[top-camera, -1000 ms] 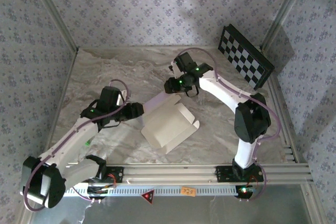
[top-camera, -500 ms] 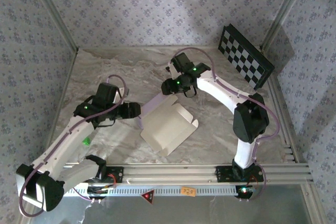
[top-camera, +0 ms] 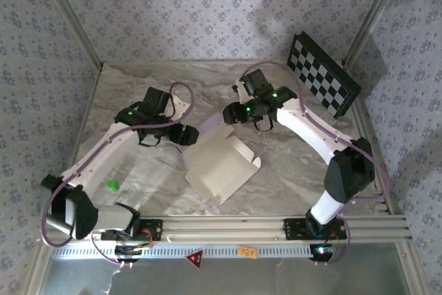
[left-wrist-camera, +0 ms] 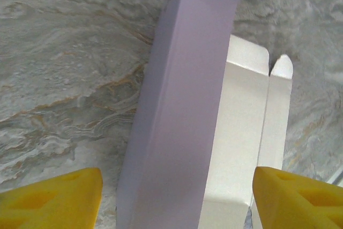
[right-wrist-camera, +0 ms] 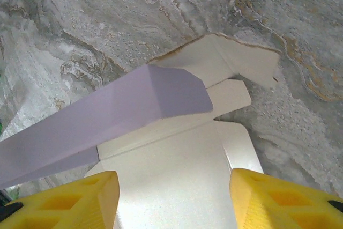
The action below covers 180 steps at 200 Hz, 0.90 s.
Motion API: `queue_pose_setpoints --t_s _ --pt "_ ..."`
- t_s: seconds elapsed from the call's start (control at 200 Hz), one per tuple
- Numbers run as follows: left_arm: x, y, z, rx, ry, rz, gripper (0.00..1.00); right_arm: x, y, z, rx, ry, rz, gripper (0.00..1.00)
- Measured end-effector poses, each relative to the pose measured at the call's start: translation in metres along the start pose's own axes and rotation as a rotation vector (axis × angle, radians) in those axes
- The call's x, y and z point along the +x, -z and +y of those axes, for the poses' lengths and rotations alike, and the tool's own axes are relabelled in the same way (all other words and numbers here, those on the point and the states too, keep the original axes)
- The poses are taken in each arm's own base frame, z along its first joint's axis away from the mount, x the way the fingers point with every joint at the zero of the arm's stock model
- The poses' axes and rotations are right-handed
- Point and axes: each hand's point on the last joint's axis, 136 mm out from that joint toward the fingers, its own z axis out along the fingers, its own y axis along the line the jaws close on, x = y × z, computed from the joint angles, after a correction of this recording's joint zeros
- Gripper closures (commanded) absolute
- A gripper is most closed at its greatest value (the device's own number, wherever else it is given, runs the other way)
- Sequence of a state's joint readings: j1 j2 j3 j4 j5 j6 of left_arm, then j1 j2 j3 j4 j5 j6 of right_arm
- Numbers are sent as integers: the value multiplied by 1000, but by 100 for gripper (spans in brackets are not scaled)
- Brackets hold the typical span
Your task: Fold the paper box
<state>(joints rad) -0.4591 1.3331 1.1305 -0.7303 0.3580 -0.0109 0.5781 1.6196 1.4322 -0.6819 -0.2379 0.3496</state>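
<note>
The paper box [top-camera: 222,168] lies partly folded mid-table, cream-white inside facing up, with a pale lilac flap [top-camera: 208,130] raised along its far-left edge. My left gripper [top-camera: 188,136] is at the box's left corner. In the left wrist view it [left-wrist-camera: 177,202] is open, the lilac flap [left-wrist-camera: 182,111] standing between its yellow fingers [left-wrist-camera: 53,199] without touching them. My right gripper [top-camera: 232,115] hovers over the box's far end. In the right wrist view it [right-wrist-camera: 174,202] is open above the cream panel [right-wrist-camera: 177,170], the lilac flap [right-wrist-camera: 123,111] ahead of it.
A black-and-white checkerboard panel [top-camera: 323,74] leans at the back right. Patterned walls close in three sides. A metal rail [top-camera: 276,226] runs along the near edge. A small green spot [top-camera: 110,185] lies on the marble surface at the left.
The left arm swung up and right, bringing its gripper to the lilac flap. The right arm shifted slightly right. Both grippers opened wider. The box barely moved.
</note>
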Motion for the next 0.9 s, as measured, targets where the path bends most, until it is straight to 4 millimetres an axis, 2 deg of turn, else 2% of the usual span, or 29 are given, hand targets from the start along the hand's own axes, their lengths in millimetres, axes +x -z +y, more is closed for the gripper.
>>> queue_pose_setpoints --t_s 0.095,0.2,0.36,0.465,0.54,0.75,0.9 --pt "4 -12 -4 32 -29 48 26 11 5 -12 8 -39 -9 44" --pt "4 -22 -8 53 -49 91 32 25 2 -30 14 -99 -17 47" --pt "4 -31 -6 52 -63 115 41 50 -20 -59 15 -201 -16 53" --pt "4 -31 -5 48 -66 117 46 61 -35 -67 -6 -250 -26 56" --pt "4 -31 -4 44 -66 117 46 59 -44 -69 -31 -274 -46 57" --pt "4 -32 -2 30 -67 117 46 33 -67 -71 -108 -297 -128 58" --pt "4 -33 -1 27 -65 121 46 31 -93 -76 -142 -327 -123 58"
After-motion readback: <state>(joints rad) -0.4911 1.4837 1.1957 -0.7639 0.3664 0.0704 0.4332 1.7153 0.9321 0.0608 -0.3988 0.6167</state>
